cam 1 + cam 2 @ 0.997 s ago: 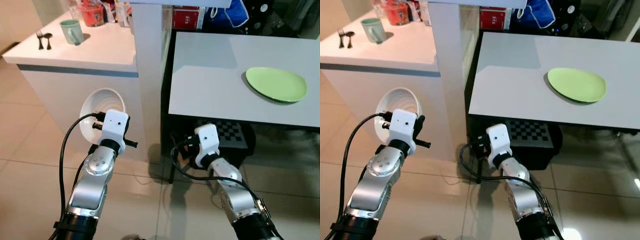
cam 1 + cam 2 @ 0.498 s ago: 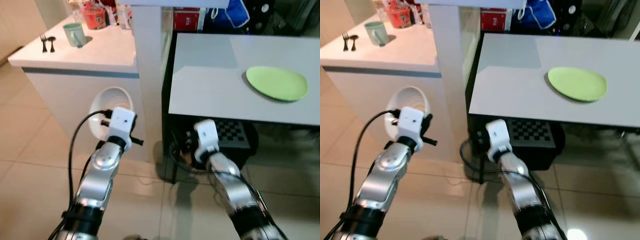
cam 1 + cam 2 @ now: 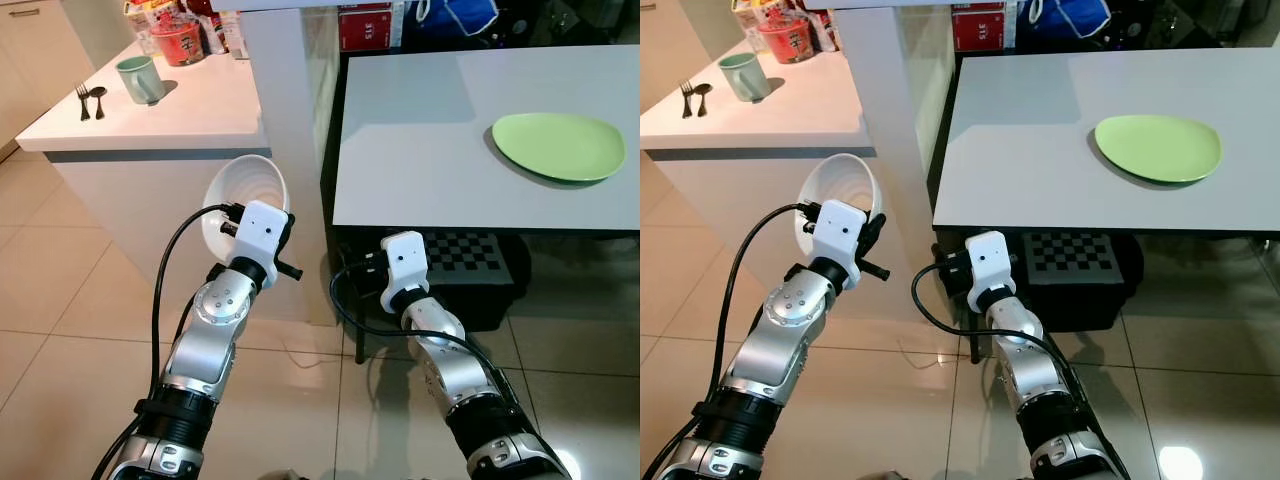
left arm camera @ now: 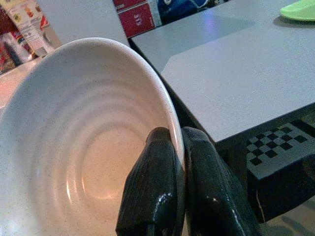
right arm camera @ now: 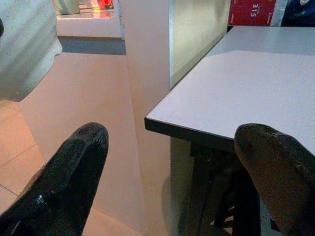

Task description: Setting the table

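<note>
My left gripper [image 4: 176, 143] is shut on the rim of a white ribbed bowl [image 3: 243, 196], one finger inside and one outside. It holds the bowl tilted on edge in front of the white counter, left of the white pillar [image 3: 290, 110]. A light green plate [image 3: 559, 146] lies on the right part of the grey table [image 3: 420, 140]. My right gripper [image 5: 172, 162] is open and holds nothing, low by the table's near left corner [image 5: 152, 120].
The white counter [image 3: 170, 120] at left carries a green mug [image 3: 139, 79], a fork and spoon [image 3: 90, 99] and food packs at the back. A black box with a checkered top [image 3: 470, 255] sits under the table. Tiled floor lies around me.
My left arm has lifted the bowl higher and to the right, nearer the pillar. The view has shifted a little, bringing the table closer. My right gripper stays open.
</note>
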You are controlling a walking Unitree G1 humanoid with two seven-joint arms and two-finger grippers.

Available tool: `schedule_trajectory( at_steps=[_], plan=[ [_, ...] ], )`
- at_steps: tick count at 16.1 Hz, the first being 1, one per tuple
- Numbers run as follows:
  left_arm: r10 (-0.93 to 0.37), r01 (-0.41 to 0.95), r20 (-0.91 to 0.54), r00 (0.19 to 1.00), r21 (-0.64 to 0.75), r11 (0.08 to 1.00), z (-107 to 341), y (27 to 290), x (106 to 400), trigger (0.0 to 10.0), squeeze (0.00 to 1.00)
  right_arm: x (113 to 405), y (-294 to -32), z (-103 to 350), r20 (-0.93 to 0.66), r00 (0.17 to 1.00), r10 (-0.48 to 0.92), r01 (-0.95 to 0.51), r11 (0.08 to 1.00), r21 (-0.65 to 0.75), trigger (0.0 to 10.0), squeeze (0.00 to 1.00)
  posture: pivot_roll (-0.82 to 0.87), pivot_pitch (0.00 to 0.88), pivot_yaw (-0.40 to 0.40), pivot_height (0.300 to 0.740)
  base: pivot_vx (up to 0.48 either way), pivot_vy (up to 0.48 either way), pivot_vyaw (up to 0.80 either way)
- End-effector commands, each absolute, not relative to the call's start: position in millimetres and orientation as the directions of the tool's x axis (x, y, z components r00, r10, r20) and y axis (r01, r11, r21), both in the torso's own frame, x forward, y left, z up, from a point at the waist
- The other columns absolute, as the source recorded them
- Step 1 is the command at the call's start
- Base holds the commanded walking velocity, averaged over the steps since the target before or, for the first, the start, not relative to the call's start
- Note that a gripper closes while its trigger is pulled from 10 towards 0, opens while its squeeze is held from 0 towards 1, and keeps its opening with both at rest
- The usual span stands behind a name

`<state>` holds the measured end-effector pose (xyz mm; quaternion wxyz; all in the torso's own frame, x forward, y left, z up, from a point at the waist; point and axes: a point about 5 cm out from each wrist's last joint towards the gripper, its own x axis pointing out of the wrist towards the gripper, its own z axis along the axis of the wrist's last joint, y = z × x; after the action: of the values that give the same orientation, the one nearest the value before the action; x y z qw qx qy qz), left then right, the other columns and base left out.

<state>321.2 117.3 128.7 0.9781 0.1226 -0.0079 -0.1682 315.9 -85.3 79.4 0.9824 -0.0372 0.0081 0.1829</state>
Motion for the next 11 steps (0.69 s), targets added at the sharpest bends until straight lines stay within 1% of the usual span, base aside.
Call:
schedule_trajectory(
  at_steps=[1, 3, 4, 7, 8, 9, 11],
  plan=[
    [-0.346, 0.324, 0.038, 0.937, 0.275, 0.905, 140, 114, 325, 10.0, 0.00, 320, -86, 84, -0.010, 0.935, 0.356, -0.355, 0.931, -0.078, 10.0, 0.00, 0.00, 0.000, 0.116, 0.740, 0.000, 0.000, 0.00],
    [-0.337, 0.315, 0.044, 0.941, 0.257, 0.914, 139, 112, 327, 10.0, 0.00, 319, -89, 83, -0.007, 0.935, 0.355, -0.354, 0.932, -0.084, 10.0, 0.00, 0.00, 0.000, 0.112, 0.740, 0.000, 0.000, 0.00],
    [-0.343, 0.319, 0.061, 0.937, 0.247, 0.915, 142, 109, 326, 10.0, 0.00, 317, -93, 85, 0.022, 0.939, 0.342, -0.339, 0.937, -0.086, 10.0, 0.00, 0.01, 0.000, 0.104, 0.740, 0.000, 0.000, 0.00],
    [-0.367, 0.321, 0.121, 0.922, 0.292, 0.901, 151, 104, 324, 10.0, 0.00, 304, -104, 94, 0.131, 0.938, 0.320, -0.313, 0.947, -0.073, 10.0, 0.00, 0.02, 0.000, 0.081, 0.740, 0.000, 0.000, 0.00],
    [-0.379, 0.322, 0.139, 0.915, 0.319, 0.892, 155, 103, 322, 10.0, 0.00, 300, -111, 99, 0.154, 0.940, 0.304, -0.296, 0.953, -0.069, 10.0, 0.00, 0.02, 0.000, 0.076, 0.740, 0.000, 0.000, 0.00],
    [-0.386, 0.321, 0.155, 0.909, 0.328, 0.889, 159, 105, 320, 10.0, 0.00, 295, -124, 105, 0.180, 0.942, 0.284, -0.274, 0.958, -0.081, 10.0, 0.00, 0.03, 0.000, 0.072, 0.740, 0.000, 0.000, 0.00],
    [-0.371, 0.311, 0.144, 0.918, 0.321, 0.895, 156, 118, 316, 10.0, 0.00, 288, -148, 103, 0.157, 0.954, 0.255, -0.243, 0.965, -0.095, 10.0, 0.00, 0.03, 0.000, 0.067, 0.740, 0.000, 0.000, 0.00]
  ],
)
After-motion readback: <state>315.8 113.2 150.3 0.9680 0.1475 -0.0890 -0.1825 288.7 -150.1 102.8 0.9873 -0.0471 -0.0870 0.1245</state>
